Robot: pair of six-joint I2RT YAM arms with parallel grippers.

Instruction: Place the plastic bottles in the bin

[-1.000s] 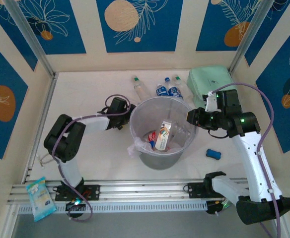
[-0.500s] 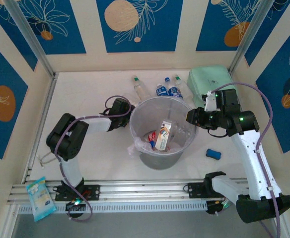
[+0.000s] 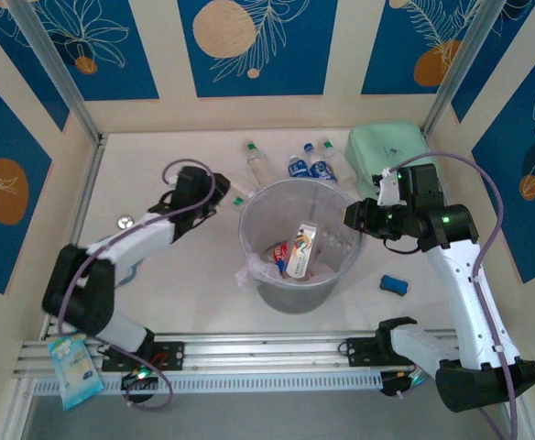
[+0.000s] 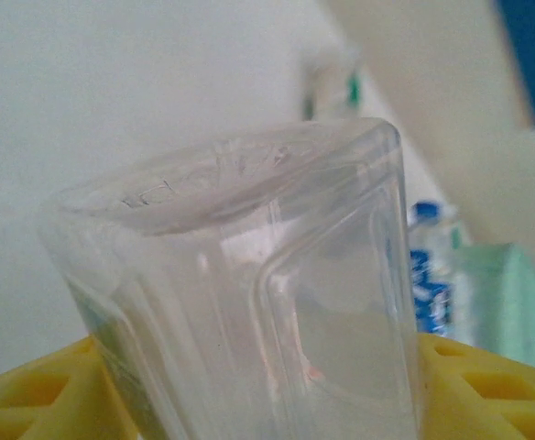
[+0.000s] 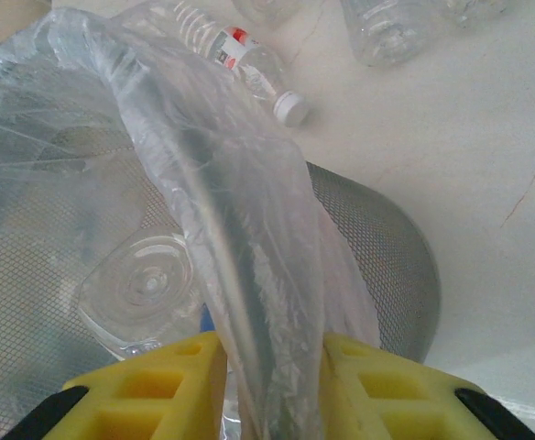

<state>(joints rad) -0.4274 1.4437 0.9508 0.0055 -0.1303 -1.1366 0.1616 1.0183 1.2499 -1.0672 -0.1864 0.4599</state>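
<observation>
1. The clear plastic bottle (image 4: 277,302) is cut off at the bottom of the left wrist view and shows no label.
2. The left gripper (image 4: 254,403) clamps it between yellow pads, left of the round grey wastebasket (image 3: 290,298).
3. The right gripper (image 5: 267,394) pinches the wastebasket's clear crinkly bag (image 5: 212,183) at the rim.
4. Three more small bottles (image 3: 295,165) lie beyond it, blurred.

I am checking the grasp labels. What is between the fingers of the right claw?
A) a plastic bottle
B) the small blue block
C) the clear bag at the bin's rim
C: the right wrist view shows the right claw pinching the clear bag at the rim of the bin.
</observation>
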